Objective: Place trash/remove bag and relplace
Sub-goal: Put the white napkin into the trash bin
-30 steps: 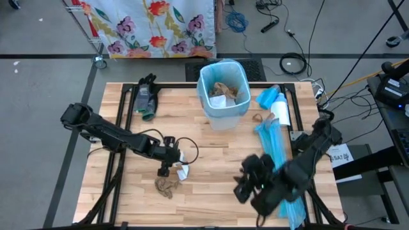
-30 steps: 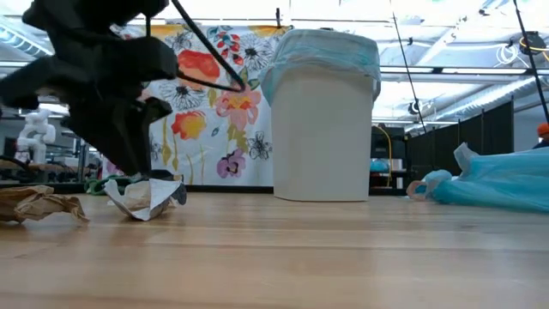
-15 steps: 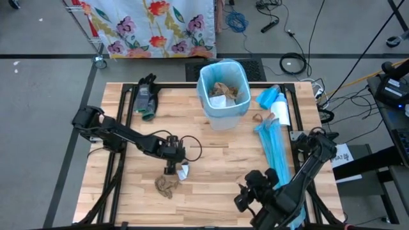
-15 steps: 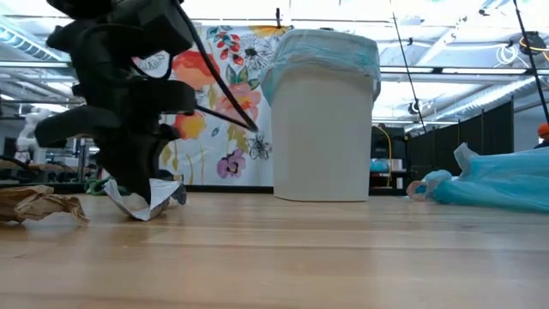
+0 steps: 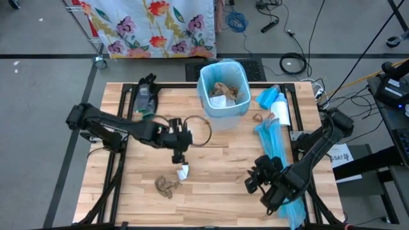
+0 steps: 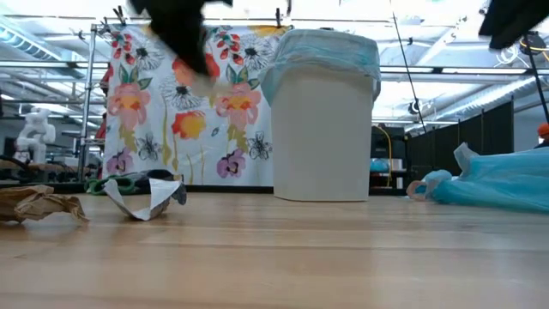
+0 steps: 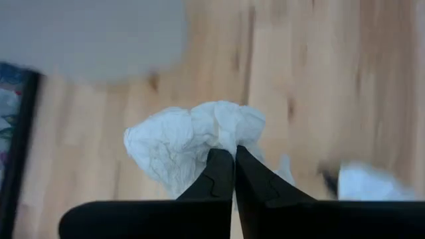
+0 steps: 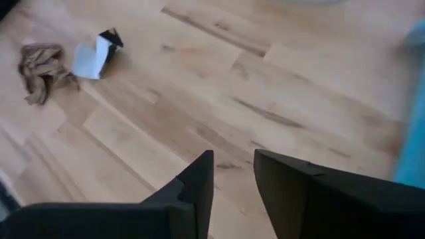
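The bin point(image 5: 222, 94) stands at the back middle of the worktop point(image 5: 211, 191), scraps point(image 5: 223, 91) inside it. The plastic sheets point(image 5: 273, 137) lie along the right side. A glove point(image 5: 145, 96) lies at the back left. Near the front left, a paper scrap point(image 5: 167, 186) lies just beside a tissue point(image 5: 183, 171). The left gripper point(image 5: 178, 156) hangs between tissue and bin; the right gripper point(image 5: 255, 183) is front right, beside the sheets.

Left gripper point(image 5: 178, 155) risen off the wooden table point(image 5: 217, 166) — lifted clear of the folded white paper scrap point(image 5: 183, 171), now clamped on a crumpled white tissue wad point(image 7: 192, 143). Right gripper point(image 5: 253, 184) shifted a little — toward the table's near right corner.
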Tool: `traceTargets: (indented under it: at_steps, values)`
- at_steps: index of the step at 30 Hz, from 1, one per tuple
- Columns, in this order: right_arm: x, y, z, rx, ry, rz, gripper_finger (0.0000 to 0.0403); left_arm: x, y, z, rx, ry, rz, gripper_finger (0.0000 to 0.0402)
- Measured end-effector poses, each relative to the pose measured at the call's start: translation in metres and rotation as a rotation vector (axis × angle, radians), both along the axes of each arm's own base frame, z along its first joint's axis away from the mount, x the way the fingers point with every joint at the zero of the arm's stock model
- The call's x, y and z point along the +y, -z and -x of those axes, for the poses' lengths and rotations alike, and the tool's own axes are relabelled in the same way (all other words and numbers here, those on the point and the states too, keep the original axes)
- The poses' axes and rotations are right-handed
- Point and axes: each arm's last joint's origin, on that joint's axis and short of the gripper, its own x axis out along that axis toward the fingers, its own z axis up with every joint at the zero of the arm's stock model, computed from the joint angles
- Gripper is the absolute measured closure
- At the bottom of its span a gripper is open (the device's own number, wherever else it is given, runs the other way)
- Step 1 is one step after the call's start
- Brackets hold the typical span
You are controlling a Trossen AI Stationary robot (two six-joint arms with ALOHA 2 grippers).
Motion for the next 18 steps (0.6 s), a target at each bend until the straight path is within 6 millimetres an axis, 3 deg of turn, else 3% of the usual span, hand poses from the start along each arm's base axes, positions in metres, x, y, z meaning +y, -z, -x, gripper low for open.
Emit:
traceTargets:
  at_steps: [12, 18]
  values:
    - [-0.051, 0.06, -0.001, -0.162, -0.235, -0.16, 0.0337, 0.034, -0.132, -0.012, -0.339, -0.025, -0.051, 0.04]
    - [-0.076, 0.072, -0.009, -0.155, -0.321, -0.155, 0.0349, 0.074, -0.17, -0.027, -0.525, -0.092, -0.149, 0.04]
